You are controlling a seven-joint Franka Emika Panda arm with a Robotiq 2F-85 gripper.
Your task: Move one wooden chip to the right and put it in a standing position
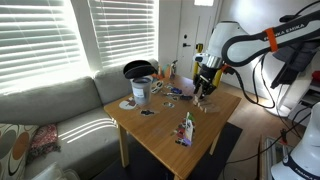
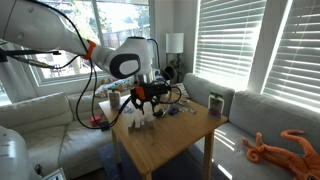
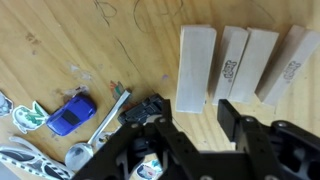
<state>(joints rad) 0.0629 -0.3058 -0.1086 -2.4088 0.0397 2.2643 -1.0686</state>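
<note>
Several pale wooden chips lie side by side on the wooden table in the wrist view; the leftmost chip is the widest, with others to its right. My gripper is open and empty, its black fingers just below the leftmost chips and touching none of them. In both exterior views the gripper hangs low over the far part of the table. The chips are too small to make out clearly there.
A blue toy car, a spoon, a small black object and stickers lie left of the chips. A grey tub with a raised black lid and a small upright item stand on the table. A sofa borders it.
</note>
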